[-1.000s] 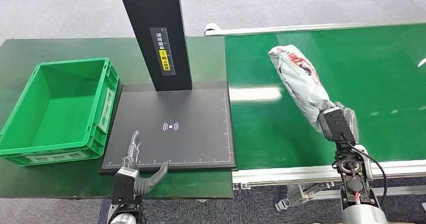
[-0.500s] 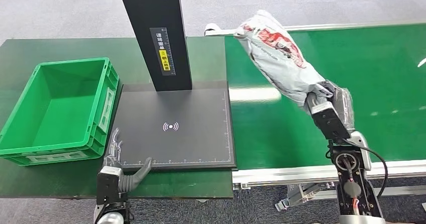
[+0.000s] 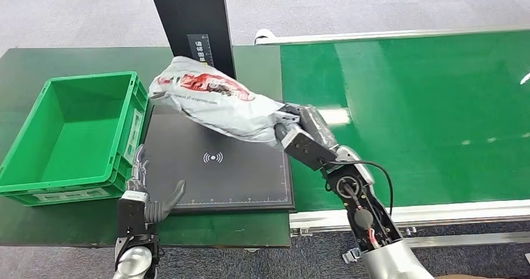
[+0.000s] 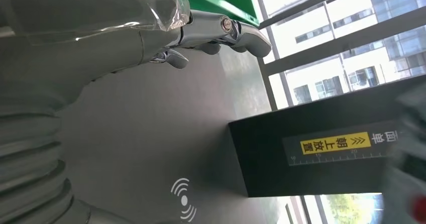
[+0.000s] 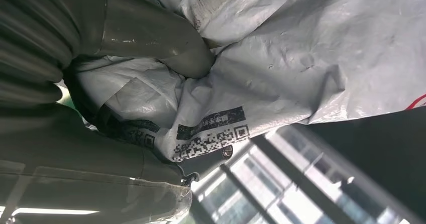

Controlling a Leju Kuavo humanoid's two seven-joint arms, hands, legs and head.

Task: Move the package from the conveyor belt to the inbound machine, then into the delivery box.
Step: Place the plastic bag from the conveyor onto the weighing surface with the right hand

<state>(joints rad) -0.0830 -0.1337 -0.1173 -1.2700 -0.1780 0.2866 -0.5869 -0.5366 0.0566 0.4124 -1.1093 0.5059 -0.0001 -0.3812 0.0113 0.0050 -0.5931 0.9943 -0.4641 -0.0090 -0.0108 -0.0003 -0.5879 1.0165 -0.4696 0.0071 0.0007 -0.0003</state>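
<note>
Here the right hand point(image 3: 294, 131) clamps one end of the package point(image 3: 212, 101); the soft bag could slip onto the inbound machine point(image 3: 219, 179) crookedly, while the left hand point(image 3: 140, 188) has its fingers apart.

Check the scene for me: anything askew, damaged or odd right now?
Nothing stands out. The right hand grips the package by one end, holding it tilted above the scanner pad, not yet set down. The green crate sits straight beside the pad; the left hand rests open at the pad's edge.
</note>
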